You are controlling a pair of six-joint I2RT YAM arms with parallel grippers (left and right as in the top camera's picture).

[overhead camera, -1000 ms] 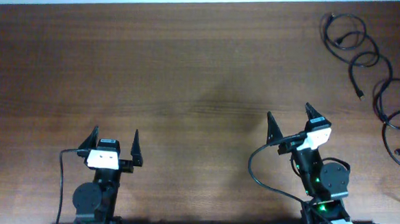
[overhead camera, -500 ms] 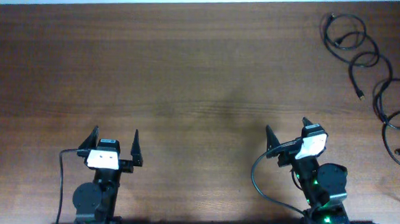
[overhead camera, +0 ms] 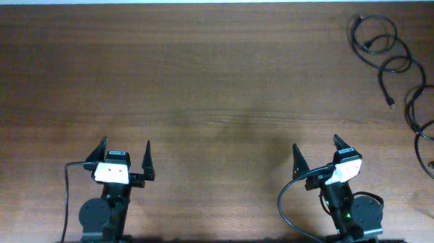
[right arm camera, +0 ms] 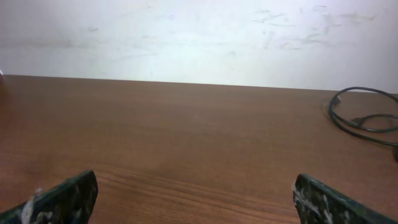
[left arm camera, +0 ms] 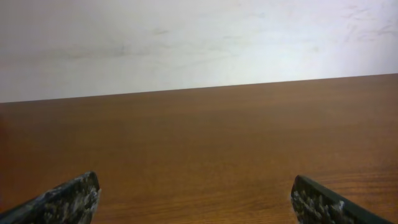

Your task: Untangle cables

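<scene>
- Left claw (overhead camera: 125, 143) and right claw (overhead camera: 316, 145) both spread, holding nothing
- Cables (overhead camera: 411, 72) lie near the table (overhead camera: 204, 76) edge; a clumsy reach could drag them off

Soft, even indoor light falls from above on the brown wooden counter (overhead camera: 204, 76), with no hard glare. In the overhead view a faint darker patch sits near the counter's middle, and the strip beyond its far edge is washed out to near white. The thin black cables (overhead camera: 398, 64) at the upper right look crisp. Both wrist views are hazier: the pale wall (left arm camera: 199, 43) is bright, and the tips of the left claw (left arm camera: 196, 202) and right claw (right arm camera: 196, 199) in the bottom corners are blurred and grainy.
</scene>
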